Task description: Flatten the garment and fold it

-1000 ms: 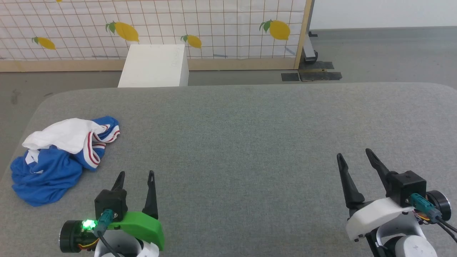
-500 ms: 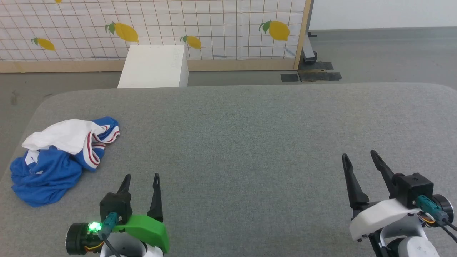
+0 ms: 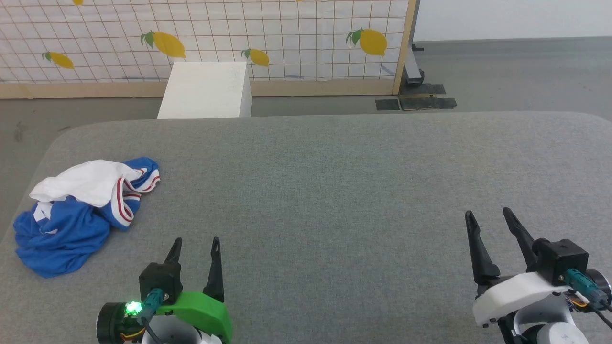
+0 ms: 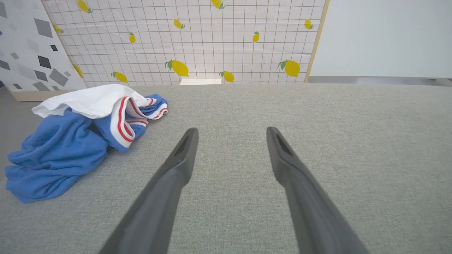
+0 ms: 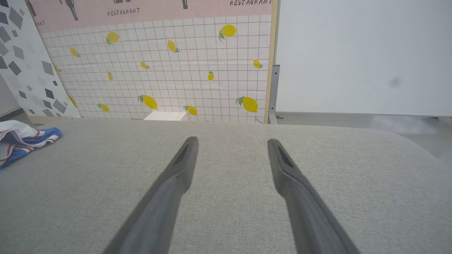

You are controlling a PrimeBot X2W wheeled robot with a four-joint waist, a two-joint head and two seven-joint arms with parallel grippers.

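Garment (image 3: 81, 210) lies crumpled in a heap at the left edge of the grey padded table (image 3: 334, 181): white sleeve on top, blue body below, red-and-white striped trim showing. Left gripper (image 3: 197, 240) released, fingers spread, empty, near the heap but not touching it. Right gripper (image 3: 487, 212) likewise spread and empty, well apart from the garment, over bare table.

Spotted one readable word: "RESTAURANT", in dark slanted capitals on the pink strip (image 5: 159, 16) running along the top edge of the right wrist view. Printed twice in full, once at upper left and once top right of centre (that one right up against the frame edge), plus a cut-off "ANT" far upper left.
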